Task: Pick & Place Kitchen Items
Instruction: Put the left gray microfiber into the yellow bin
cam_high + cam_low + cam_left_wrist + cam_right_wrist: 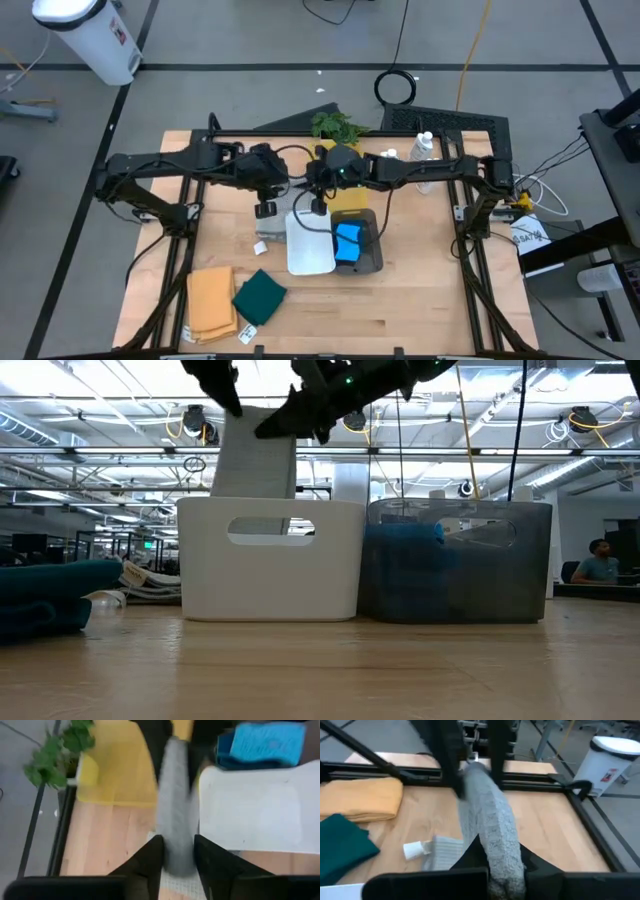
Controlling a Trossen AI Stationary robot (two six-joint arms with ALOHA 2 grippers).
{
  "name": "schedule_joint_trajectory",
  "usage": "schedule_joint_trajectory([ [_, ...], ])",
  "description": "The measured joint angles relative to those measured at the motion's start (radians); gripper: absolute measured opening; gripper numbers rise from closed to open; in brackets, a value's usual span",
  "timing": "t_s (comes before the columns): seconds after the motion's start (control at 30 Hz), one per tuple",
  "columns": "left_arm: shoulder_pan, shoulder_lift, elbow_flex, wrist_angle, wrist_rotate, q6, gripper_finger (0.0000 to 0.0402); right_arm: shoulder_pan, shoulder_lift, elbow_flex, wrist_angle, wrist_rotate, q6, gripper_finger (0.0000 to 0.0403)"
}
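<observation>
Grey cloth (492, 827): we see it stretched in the air between both hands, above the desk just behind the white bin.
Left hand (177, 851): we see its fingers opening around one end of the grey cloth.
Right hand (502, 865): we see its fingers clamped on the other end of the same cloth.
Desk (400, 310): we see pale wood in a black frame, with grey floor around it and a long hall with ceiling lights behind.
White bin (310, 243): we see nothing lying in it.
Dark bin (372, 245): it touches the white bin and holds blue sponges (349, 245).
Near desk corner: we see an orange-tan cloth (210, 303) touching a dark green cloth (260, 296).
Far edge: we see a leafy plant (335, 126) and white bottles (424, 148).
Writing: we can read none.
</observation>
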Motion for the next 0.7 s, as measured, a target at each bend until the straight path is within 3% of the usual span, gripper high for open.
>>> schedule_joint_trajectory([
  [0.3, 0.053, -0.215, -0.03, 0.127, 0.071, 0.039, 0.0144, -0.086, -0.129, 0.0, -0.2, 0.001, -0.023, 0.0003],
  [0.47, 0.107, -0.34, -0.15, 0.257, 0.072, 0.057, 0.0145, -0.151, -0.166, 0.0, -0.3, -0.003, -0.073, 0.0002],
  [0.7, 0.183, -0.459, -0.338, 0.411, 0.058, 0.045, 0.0145, -0.228, -0.188, 0.0, -0.349, -0.239, -0.029, 0.0001],
])
